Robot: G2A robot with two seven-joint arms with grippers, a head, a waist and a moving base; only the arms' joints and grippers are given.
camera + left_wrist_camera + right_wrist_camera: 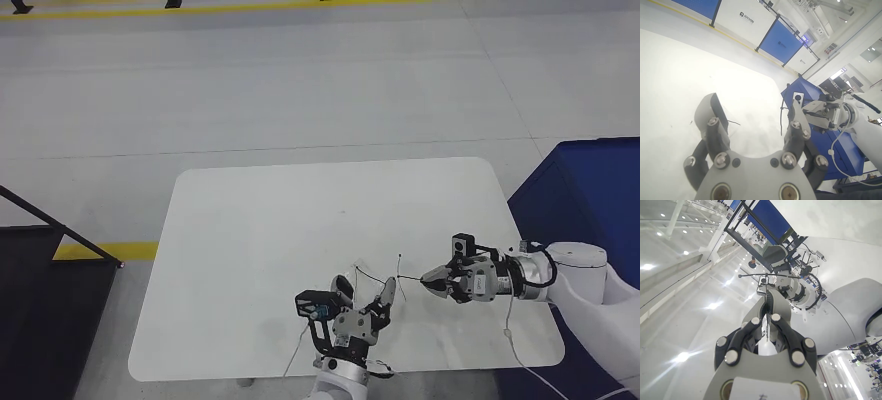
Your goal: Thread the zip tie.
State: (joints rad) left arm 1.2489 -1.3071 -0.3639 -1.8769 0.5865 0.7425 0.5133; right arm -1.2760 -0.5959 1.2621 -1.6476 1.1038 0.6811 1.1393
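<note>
1. The zip tie (pixel 767 306) is held up off the counter (pixel 300 210) by the right gripper (pixel 766 292). Its fingers are closed flat on the ribbed strap, which runs out past their tips.
2. At the strap's far end a thin run (pixel 783 276) crosses it. I cannot tell whether that is the tie's own tail passed through its head.
3. The left gripper (pixel 755 111) sits just beside it, over the counter's near edge, with its fingers spread wide and nothing clamped. A fine dark strand (pixel 734 122) pokes out by one pad, too thin to identify.
4. As I judge it, the tie is near weightless. It is thin, springy plastic, fairly stiff along its length but quick to bow or twist sideways. The smooth face probably slips under a light pinch, and the ribbed face gives more bite.
5. The best hold is likely across the flat of the strap, close behind the free tip, so little unsupported length can wag while it is aimed.
6. The head wants a firm grip just behind it, leaving the slot uncovered.
</note>
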